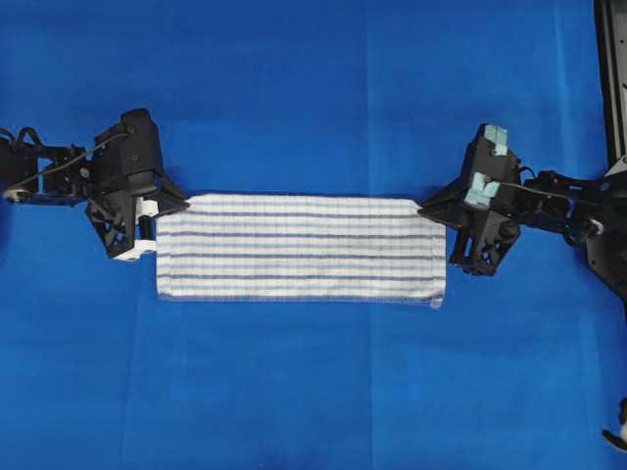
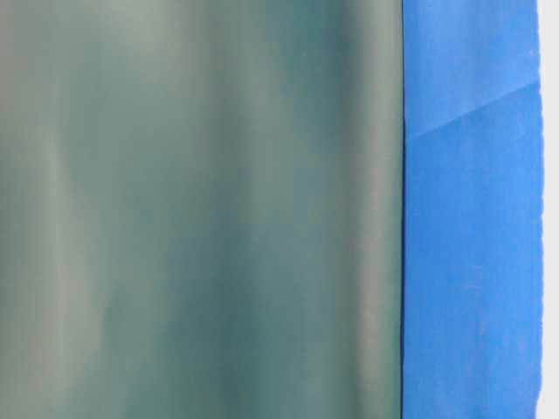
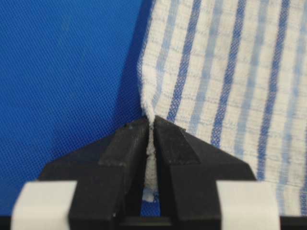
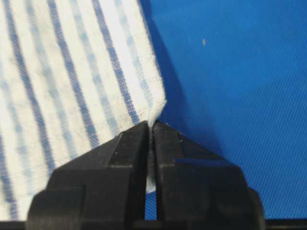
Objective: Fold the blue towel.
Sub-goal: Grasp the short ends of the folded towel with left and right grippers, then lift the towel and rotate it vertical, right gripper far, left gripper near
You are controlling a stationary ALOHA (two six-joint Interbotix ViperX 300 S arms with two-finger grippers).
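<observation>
The table-level view is mostly blocked by a blurred grey-green surface (image 2: 201,209). One blue-striped white towel (image 1: 299,245) lies mid-frame on the tabletop (image 1: 294,98); left gripper (image 1: 179,204) and right gripper (image 1: 427,208) each pinch an upper corner.

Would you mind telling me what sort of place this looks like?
Probably a robot lab workbench: plain blue table covering, two arms' tools, one striped towel pinched between them.

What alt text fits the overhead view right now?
A blue-striped white towel lies flat on a blue table covering, with the left claw and right claw each shut on a far corner at opposite ends.
</observation>
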